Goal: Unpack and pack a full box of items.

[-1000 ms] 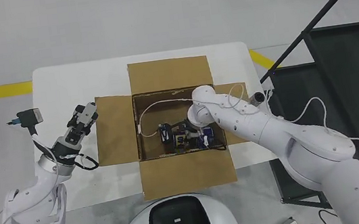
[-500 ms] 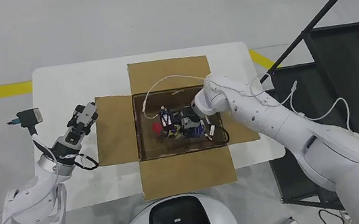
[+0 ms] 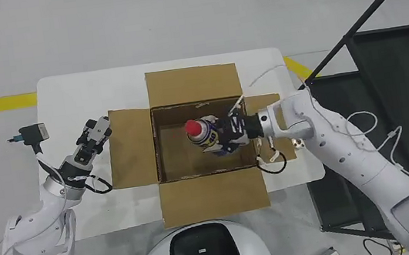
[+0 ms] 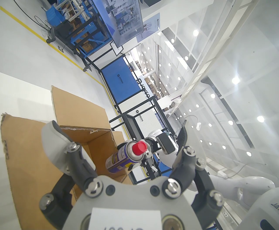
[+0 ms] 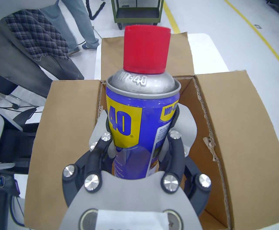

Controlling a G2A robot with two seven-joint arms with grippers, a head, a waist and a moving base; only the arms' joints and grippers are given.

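Right gripper point(image 5: 141, 130) first: its fingers are closed tight on the body of the spray can point(image 5: 139, 102), which is gripped around the middle, with the red cap point(image 5: 146, 49) pointing away from the wrist. The can is held over the open mouth of the cardboard box point(image 3: 191, 84), tilted, and the cap end is seen well above the rim from the left wrist view. Over to the left gripper point(image 4: 116, 135): the fingers are spread wide, nothing is held, and it is parked above the white table point(image 3: 76, 98), just beside the box flap on its own side.

Now the container. All four flaps are folded outward. Inside, bare cardboard floor is seen on the side toward the left arm. The patch under the can and the right wrist is hidden, so whether another item lies there cannot be told.

Progress, then. The unpacking half is judged to be under way and near its end, since the can is the one item made out in or over the box. Left to be done: the can is to be set down on the table outside the box, and then the whole packing half is to be carried out, with everything put back inside.
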